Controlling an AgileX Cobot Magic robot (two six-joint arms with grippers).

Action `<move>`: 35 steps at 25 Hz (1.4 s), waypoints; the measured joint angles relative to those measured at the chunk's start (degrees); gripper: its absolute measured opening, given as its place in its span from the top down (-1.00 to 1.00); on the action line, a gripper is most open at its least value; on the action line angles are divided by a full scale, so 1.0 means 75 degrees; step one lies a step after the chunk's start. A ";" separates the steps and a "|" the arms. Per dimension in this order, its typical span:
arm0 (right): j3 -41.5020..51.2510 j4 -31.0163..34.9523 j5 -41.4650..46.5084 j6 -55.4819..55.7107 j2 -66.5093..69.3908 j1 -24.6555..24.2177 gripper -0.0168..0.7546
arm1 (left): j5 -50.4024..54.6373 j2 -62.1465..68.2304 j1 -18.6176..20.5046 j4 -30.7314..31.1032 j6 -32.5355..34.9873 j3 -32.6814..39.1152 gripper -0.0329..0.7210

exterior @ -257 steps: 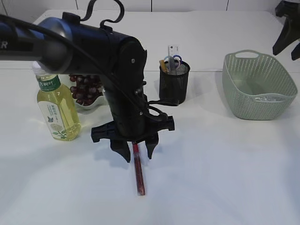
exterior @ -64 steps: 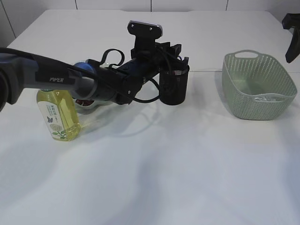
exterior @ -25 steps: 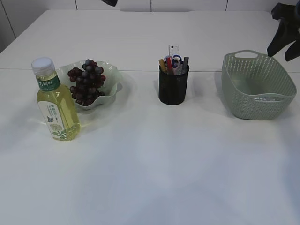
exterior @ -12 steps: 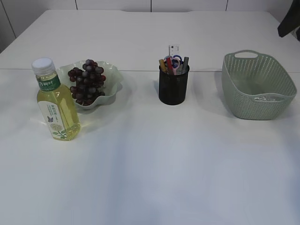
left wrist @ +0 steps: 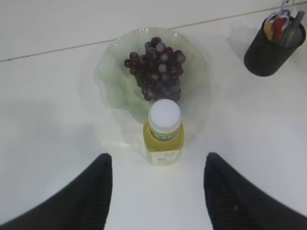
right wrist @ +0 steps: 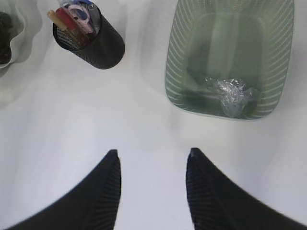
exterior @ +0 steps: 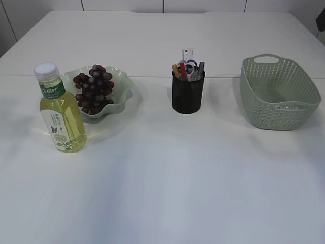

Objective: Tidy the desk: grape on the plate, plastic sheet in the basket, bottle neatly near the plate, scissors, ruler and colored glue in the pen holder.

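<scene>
By the look of things little was left to do: the grape [exterior: 93, 87] lay bunched on the plate [exterior: 120, 81] toward the rear left of the worktop [exterior: 167, 178], the bottle [exterior: 60, 116] stood upright just in front of the plate's left side, close enough that they looked to touch or nearly so, the pen holder [exterior: 187, 92] near the middle of the rear edge held the scissors [exterior: 191, 64], the ruler [exterior: 187, 54] and the colored glue [exterior: 184, 69], and the plastic sheet [right wrist: 230, 97] sat crumpled inside the basket [exterior: 304, 101] at the rear right. If any move remained, it would turn on the bottle, whose long axis ran vertical. In the left wrist view it stood directly below and ahead of the left end effector [left wrist: 157, 189], centred between the two spread fingers, with the plate just beyond it; that arm was plainly the nearer one. The left end effector was wide apart, holding nothing and touching nothing. The right end effector [right wrist: 152, 189] hung high over the worktop in front of the basket, also spread wide and empty, with the pen holder off to its left. Only a small piece of the right arm showed in the exterior view, at the upper right edge.
</scene>
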 joint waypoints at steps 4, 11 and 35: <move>0.1142 0.0000 -0.0608 -0.0435 -0.1066 0.0000 0.01 | -0.0878 -0.1423 0.0000 -0.0062 0.0012 0.1367 -0.25; 0.3214 0.0000 -0.1396 -0.1391 -0.3662 0.0000 0.01 | -0.1242 -0.4170 0.0000 -0.0030 0.0029 0.3275 -0.25; 0.7994 0.0012 -0.1312 -0.1823 -1.1753 0.0000 0.01 | 0.0189 -0.9694 0.0000 -0.0610 0.0325 0.6678 -0.24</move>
